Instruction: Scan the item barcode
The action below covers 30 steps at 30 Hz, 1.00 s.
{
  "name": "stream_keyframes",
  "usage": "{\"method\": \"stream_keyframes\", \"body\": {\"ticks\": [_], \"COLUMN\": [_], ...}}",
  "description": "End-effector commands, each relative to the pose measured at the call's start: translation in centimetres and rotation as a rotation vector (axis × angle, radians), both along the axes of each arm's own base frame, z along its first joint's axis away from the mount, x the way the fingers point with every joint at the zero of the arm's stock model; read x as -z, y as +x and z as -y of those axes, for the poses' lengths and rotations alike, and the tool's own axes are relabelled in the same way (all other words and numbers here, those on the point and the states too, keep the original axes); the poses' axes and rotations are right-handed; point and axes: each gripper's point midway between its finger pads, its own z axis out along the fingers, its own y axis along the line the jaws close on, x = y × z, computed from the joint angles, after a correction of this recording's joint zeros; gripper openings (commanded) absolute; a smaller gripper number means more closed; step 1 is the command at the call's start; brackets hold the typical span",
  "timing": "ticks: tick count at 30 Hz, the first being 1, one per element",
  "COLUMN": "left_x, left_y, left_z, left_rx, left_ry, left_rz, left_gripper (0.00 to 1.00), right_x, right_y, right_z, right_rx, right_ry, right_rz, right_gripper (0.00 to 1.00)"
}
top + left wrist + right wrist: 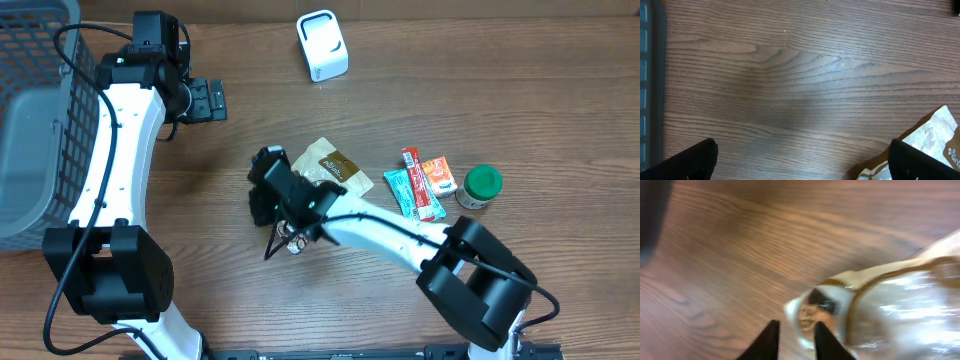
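Observation:
The item, a cream and brown snack bag (335, 168), lies mid-table, partly under my right arm. My right gripper (280, 244) points down at its near corner. In the right wrist view the gripper (796, 341) is open by a narrow gap, and the bag's (900, 305) printed corner shows in that gap; the blurred frame does not show whether a fingertip touches it. The white barcode scanner (322, 45) stands at the back. My left gripper (208, 100) is wide open over bare wood at the back left, with nothing in it. In its wrist view (800, 160) the bag (940, 135) is at the lower right.
A grey wire basket (40, 110) fills the left edge; its rim (650, 75) also shows in the left wrist view. To the right of the bag lie a green packet (400, 192), a red packet (420, 182), an orange carton (438, 177) and a green-lidded jar (482, 186).

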Motion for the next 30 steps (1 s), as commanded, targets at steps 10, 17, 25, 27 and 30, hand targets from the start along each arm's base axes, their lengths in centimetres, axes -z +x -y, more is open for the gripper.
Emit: {"method": "stream_keyframes", "body": {"ticks": [10, 17, 25, 27, 30], "left_x": [-0.7, -1.7, -2.0, -1.6, 0.3], "left_y": [0.4, 2.6, 1.0, -1.3, -5.3], "left_z": [-0.3, -0.2, 6.4, 8.8, 10.2], "left_rx": [-0.020, -0.017, 0.094, 0.132, 0.125], "left_ry": [0.001, -0.006, -0.376, -0.492, -0.488], "left_rz": [0.023, 0.121, 0.056, -0.041, -0.219], "left_gripper": [1.00, 1.00, 0.52, 0.07, 0.11], "right_x": [-5.7, -3.6, -2.0, -1.3, -0.2], "right_y": [-0.8, -2.8, -2.9, -3.0, -3.5], "right_z": [10.1, 10.7, 9.4, 9.5, 9.9], "right_rx": [0.090, 0.129, 0.122, 0.122, 0.124], "right_ry": [-0.114, -0.114, -0.030, -0.031, -0.042], "right_rz": [-0.243, -0.355, -0.365, -0.367, -0.378], "right_gripper": [0.38, 0.27, 0.22, 0.22, 0.22]}}
